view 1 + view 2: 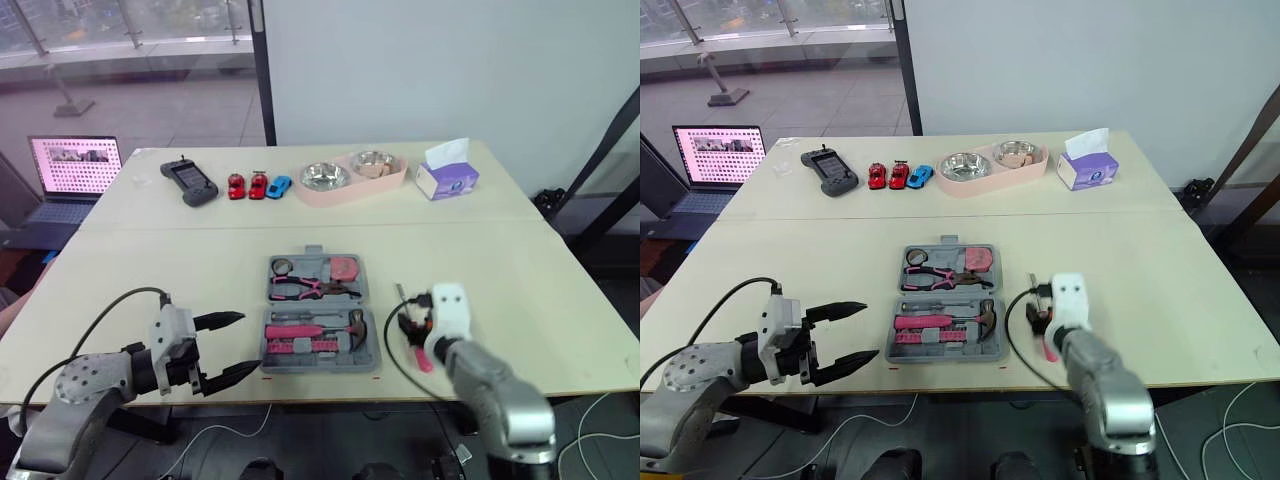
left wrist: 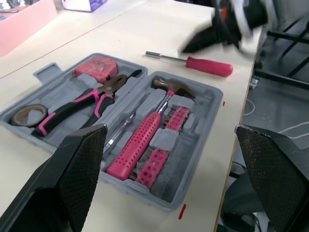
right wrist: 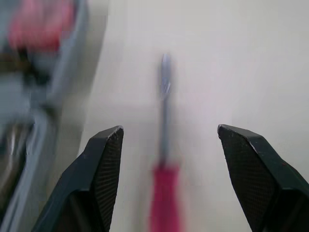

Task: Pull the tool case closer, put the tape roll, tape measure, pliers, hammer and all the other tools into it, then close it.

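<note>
Open tool case [image 2: 198, 125]: hammer [image 2: 145, 137], pliers [image 2: 82, 104], tape measure [image 2: 96, 66] and tape roll [image 2: 26, 115] inside. Just right of it, red screwdriver [image 2: 207, 65] beneath part-open right gripper [image 3: 169, 130]. Left of it, left gripper [image 1: 248, 343] spread wide, empty.

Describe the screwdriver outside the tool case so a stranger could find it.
On the long beige table, find the open grey tool case near the front edge. Just to its right, below the open right gripper, lies the screwdriver: slim metal shaft, pink-red handle, the only tool on bare tabletop rather than in a slot.
</note>
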